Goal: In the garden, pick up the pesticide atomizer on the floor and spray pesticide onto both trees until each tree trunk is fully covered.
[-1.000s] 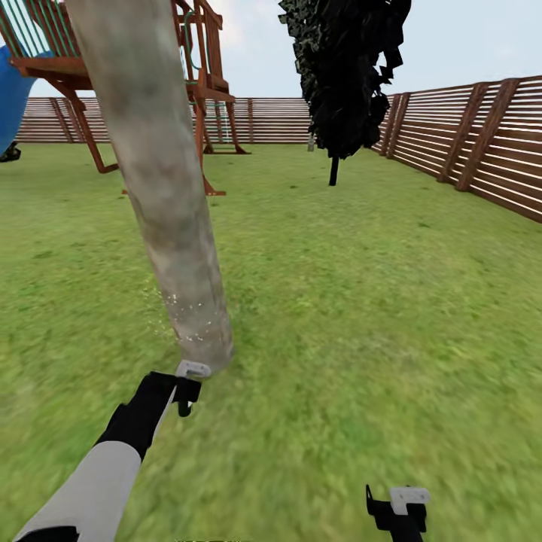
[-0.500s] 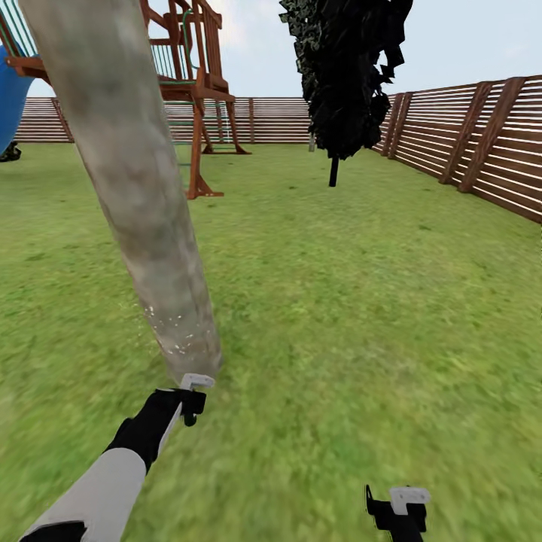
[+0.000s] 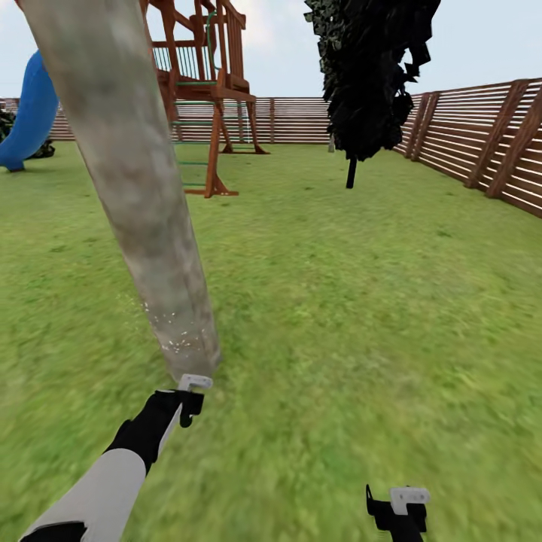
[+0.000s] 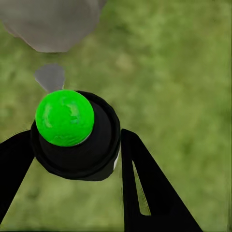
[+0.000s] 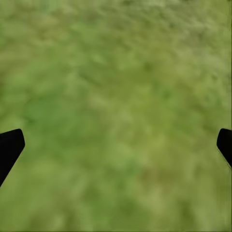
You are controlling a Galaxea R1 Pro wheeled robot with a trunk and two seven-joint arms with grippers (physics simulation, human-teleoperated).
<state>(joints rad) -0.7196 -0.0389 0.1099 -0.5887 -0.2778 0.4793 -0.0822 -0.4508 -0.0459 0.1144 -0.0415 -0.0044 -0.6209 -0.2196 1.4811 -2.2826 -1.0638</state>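
Outdoors, on a wide green lawn, a thick, pale grey-brown tree trunk leans across the left of the head view, its base meeting the grass just ahead of the left arm. Tiny whitish specks of pesticide dot the lower bark and the air just beside it.

The left gripper reaches toward the foot of the trunk. Its wrist camera shows the two black fingers clamped on either side of the pesticide atomizer — a round black body with a bright green cap. A small grey nozzle tip juts from it toward the trunk's base, which sits near.

The right gripper hangs low at the bottom edge of the head view, well apart from the trunk. Its wrist camera shows the fingertips spread wide, with blurred grass between them.

Farther off stand a reddish wooden play tower, a blue slide, a near-black cone-shaped tree and a brown slatted fence.
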